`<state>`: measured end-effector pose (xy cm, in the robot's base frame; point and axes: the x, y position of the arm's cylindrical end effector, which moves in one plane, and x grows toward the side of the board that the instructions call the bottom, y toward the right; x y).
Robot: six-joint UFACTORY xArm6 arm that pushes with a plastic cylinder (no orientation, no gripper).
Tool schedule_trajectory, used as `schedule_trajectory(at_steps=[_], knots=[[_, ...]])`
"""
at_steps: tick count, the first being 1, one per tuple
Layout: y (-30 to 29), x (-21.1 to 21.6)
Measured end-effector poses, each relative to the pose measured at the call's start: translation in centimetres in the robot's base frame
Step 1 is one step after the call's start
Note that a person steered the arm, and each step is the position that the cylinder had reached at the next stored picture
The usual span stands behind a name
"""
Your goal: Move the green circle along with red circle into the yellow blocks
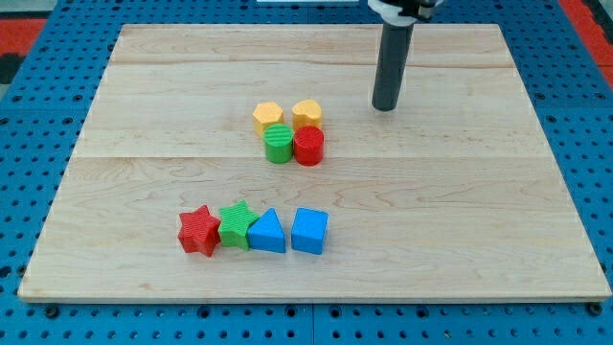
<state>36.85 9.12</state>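
There is no claw on this arm, so nothing is open, closed or holding anything; the arm ends in a dark rod, and my tip (385,106) rests on the desk (479,211) toward the view's top, right of centre. It touches no block. The nearest cluster lies to the tip's left and a little lower in the view, near but clearly apart.

That cluster holds the task's pieces. The green circle (279,144) and the red circle (308,147) stand side by side, touching or nearly so, with green on the view's left. Directly above them in the view sit the two yellow blocks (269,116) (306,111), and each circle appears pressed against the yellow one behind it. Judged from this layout, the circles already sit against the yellow pair, so little or no pushing looks necessary.

The circles look like small, rigid, light pieces that should slide easily over the smooth wood. Being round, they would likely roll off a push that is not centred, so contact belongs on the side facing the view's bottom, square to the middle.

Well apart, near the view's bottom, a row holds a red star (199,230), a green star (236,225), a blue triangle-like block (267,233) and a blue cube (309,230).
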Motion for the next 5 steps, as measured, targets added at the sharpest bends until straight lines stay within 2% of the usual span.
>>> schedule_trajectory(at_steps=[1, 2, 3, 4, 5], knots=[[-9.5, 0.6], [-19.6, -0.6], [-22.3, -0.9], [-15.9, -3.9], [-6.7, -0.9]])
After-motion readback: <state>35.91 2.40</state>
